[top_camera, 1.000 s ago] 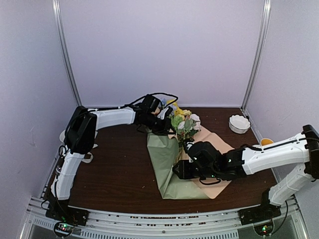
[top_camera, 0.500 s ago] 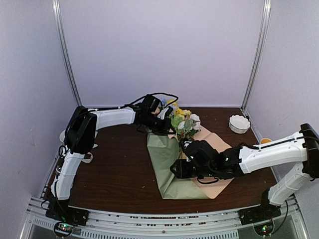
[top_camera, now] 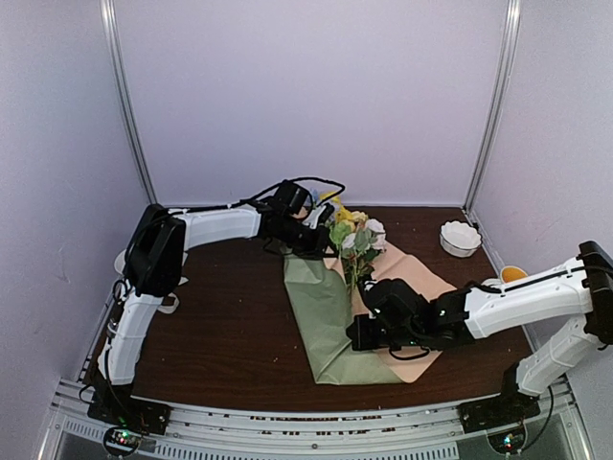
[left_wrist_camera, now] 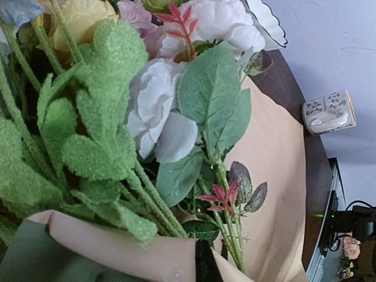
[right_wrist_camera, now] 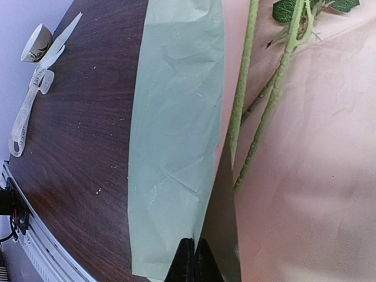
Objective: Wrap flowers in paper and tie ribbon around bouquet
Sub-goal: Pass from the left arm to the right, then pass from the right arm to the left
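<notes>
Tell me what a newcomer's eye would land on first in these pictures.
The flowers, pastel blooms and green leaves, lie toward the back of the dark table on the paper, tan with a sage-green flap along its left side in the top view. The left hand pinches the paper's far edge beside the blooms, and the right hand is shut on the flap's edge nearer the front.

Your top camera looks down over the table (top_camera: pixel 230 316) from its near edge; both wrist cameras sit close, sharing the paper (right_wrist_camera: pixel 176 147) and flowers (left_wrist_camera: pixel 153 111).
</notes>
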`<state>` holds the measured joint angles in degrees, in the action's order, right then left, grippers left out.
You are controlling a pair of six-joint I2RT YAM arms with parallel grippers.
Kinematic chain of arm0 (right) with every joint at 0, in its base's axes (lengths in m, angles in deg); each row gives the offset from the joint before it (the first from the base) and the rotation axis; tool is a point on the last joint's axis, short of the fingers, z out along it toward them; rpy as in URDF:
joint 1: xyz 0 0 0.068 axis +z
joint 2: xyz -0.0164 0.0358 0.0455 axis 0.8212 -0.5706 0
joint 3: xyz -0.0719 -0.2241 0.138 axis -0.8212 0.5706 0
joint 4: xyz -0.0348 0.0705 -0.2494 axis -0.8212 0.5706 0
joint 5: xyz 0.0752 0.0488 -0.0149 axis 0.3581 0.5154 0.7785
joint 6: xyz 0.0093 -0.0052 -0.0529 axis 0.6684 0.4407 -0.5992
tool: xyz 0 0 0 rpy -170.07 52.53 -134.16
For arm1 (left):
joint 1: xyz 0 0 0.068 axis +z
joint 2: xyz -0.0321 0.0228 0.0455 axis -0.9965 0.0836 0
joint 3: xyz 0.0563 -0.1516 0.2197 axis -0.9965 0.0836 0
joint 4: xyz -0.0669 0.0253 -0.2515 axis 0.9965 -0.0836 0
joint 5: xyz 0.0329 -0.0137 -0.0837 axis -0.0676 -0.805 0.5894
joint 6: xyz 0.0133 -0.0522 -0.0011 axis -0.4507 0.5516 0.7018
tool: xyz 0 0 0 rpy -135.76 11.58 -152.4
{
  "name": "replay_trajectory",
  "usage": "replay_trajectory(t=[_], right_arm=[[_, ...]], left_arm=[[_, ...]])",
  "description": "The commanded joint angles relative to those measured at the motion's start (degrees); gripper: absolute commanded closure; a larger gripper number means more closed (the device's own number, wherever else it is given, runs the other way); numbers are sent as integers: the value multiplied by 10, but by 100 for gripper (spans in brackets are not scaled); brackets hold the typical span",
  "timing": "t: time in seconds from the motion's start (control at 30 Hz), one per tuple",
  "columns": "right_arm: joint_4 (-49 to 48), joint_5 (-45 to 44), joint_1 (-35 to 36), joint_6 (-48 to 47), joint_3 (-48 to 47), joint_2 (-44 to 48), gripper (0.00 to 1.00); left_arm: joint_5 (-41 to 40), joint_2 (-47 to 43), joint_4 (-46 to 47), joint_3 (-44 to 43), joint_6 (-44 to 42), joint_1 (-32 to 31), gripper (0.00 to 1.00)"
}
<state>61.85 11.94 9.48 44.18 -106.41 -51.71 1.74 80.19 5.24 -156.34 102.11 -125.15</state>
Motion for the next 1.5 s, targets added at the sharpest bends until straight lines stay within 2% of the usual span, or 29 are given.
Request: replay_trajectory(t=[0.0,0.03,0.1,0.13,0.27,0.33,0.47,0.63,0.7,0.77,0.9,0.97,1.03,1.1,1.3,1.47], right_arm=[[-30,16,-2,21,44,26,100],[-42,21,-3,24,52,25,100],[-66,31,-7,27,65,22,100],[-74,35,-9,29,69,19,100],[-93,44,-16,36,81,17,100],[-102,44,-19,42,90,17,100],[-127,53,-25,50,106,13,100],[-141,65,-32,50,111,9,100],[-145,70,-33,51,114,8,100],[-153,75,-33,52,119,7,100],[-149,72,-33,45,119,6,100],[-149,71,-33,44,120,7,100],[-155,70,-34,47,126,10,100],[-170,70,-34,52,135,13,100],[-190,69,-37,56,141,6,100],[-212,64,-44,78,161,21,100]], left_arm=[[-29,-6,-5,-29,-28,0,99],[-29,-7,-6,-34,-34,0,91],[-29,-13,-7,-42,-47,0,67],[-30,-19,-7,-46,-56,0,58],[-62,-72,-4,-40,-112,0,42],[-89,-105,-1,-25,-142,0,40],[-103,-186,9,44,-194,-7,39],[-134,-316,89,241,-248,-36,40],[-131,-337,89,289,-246,-39,45],[-114,-349,68,319,-266,-49,55],[-129,-391,69,392,-391,-153,59],[-125,-400,93,435,-423,-195,64],[-141,-397,112,459,-431,-221,75],[-158,-389,123,473,-425,-230,81],[-192,-343,128,480,-444,-260,79],[-250,-302,92,458,-463,-297,78]])
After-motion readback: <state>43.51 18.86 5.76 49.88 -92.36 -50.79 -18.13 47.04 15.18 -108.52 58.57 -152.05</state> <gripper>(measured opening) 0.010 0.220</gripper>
